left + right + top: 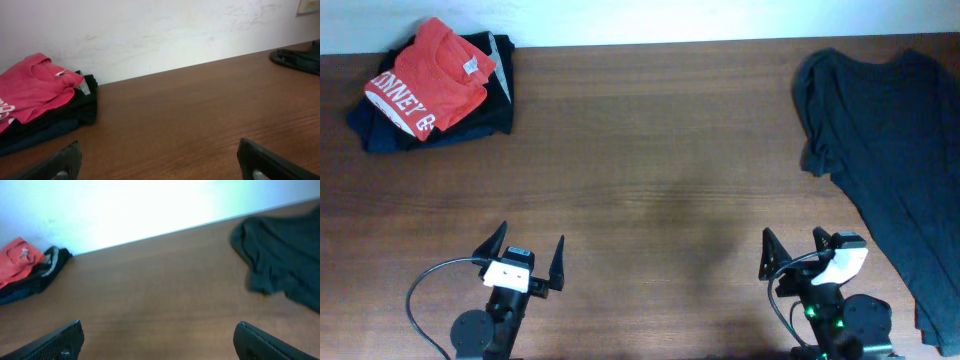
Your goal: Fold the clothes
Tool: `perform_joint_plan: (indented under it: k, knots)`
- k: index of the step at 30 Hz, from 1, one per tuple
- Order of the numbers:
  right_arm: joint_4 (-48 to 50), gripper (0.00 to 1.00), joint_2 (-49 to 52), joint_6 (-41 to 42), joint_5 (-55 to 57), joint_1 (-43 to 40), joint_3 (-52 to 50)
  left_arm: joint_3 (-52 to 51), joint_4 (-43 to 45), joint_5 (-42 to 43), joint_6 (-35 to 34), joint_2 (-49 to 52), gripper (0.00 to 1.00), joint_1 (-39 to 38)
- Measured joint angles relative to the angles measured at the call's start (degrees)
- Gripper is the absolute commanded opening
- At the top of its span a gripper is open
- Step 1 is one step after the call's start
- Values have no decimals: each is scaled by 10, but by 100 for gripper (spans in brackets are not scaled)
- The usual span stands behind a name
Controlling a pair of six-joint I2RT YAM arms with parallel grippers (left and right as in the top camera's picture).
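The red-orange T-shirt [428, 75] with white lettering lies folded on top of a pile of dark garments [490, 100] at the far left corner. It also shows in the left wrist view [32, 87] and the right wrist view [16, 260]. My left gripper [525, 255] is open and empty near the front edge, left of centre. My right gripper [792, 247] is open and empty near the front edge at the right. Both are far from the shirt.
A large dark grey T-shirt [895, 130] lies spread out along the right side of the brown wooden table [650, 150], next to my right arm. A white wall runs along the table's far edge.
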Motion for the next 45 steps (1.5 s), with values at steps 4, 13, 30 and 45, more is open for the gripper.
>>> perform_joint_plan:
  k: [4,13,30,45]
  knots:
    - [92,99,-1,-46,-12,0,-47,0,0,0,0,0,99,0]
    - [233,99,-2,-79,-28,0,-143,0,0,0,0,0,99,0]
    - [221,99,-2,-149,-30,0,-144,0,0,0,0,0,99,0]
    - [221,99,-2,-150,-30,0,-144,0,0,0,0,0,99,0]
